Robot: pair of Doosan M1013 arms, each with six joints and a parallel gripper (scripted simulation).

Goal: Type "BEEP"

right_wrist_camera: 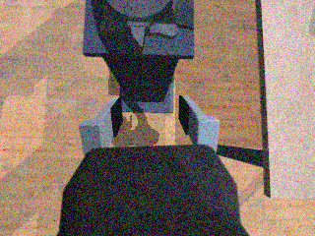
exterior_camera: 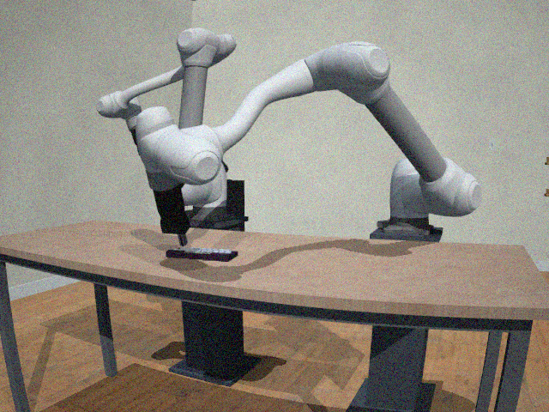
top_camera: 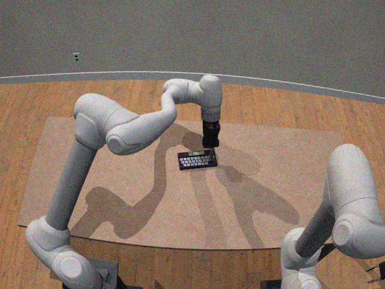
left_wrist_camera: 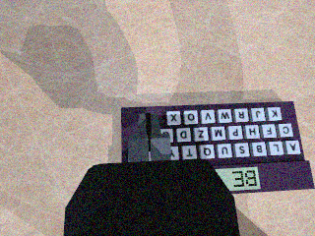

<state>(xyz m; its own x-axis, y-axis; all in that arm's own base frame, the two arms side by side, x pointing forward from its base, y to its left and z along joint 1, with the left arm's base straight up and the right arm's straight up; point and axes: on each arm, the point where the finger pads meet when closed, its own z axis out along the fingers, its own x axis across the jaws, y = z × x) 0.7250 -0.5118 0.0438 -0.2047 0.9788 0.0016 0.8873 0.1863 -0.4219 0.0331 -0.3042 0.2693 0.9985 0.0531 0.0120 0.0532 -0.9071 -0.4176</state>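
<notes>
The dark purple keyboard (top_camera: 195, 161) (exterior_camera: 203, 254) (left_wrist_camera: 213, 125) lies flat on the table. In the left wrist view it is upside down; its display (left_wrist_camera: 241, 178) shows BE, read turned around. The P key (left_wrist_camera: 235, 133) is visible in the middle row. No E key is visible; the fingers hide several keys at that end. My left gripper (top_camera: 213, 158) (exterior_camera: 183, 244) (left_wrist_camera: 149, 124) is shut and empty, pointing down over the end beyond X, G and Y. Its tips look slightly above the keys. My right gripper (top_camera: 369, 276) (right_wrist_camera: 150, 108) is open and empty, off the table.
The table (top_camera: 124, 174) (exterior_camera: 354, 275) (right_wrist_camera: 290, 108) has shadows of the arms across it. The right arm (top_camera: 354, 180) stands beyond the table's near right corner in the top view. A dark pedestal (right_wrist_camera: 187, 46) shows ahead of the right gripper.
</notes>
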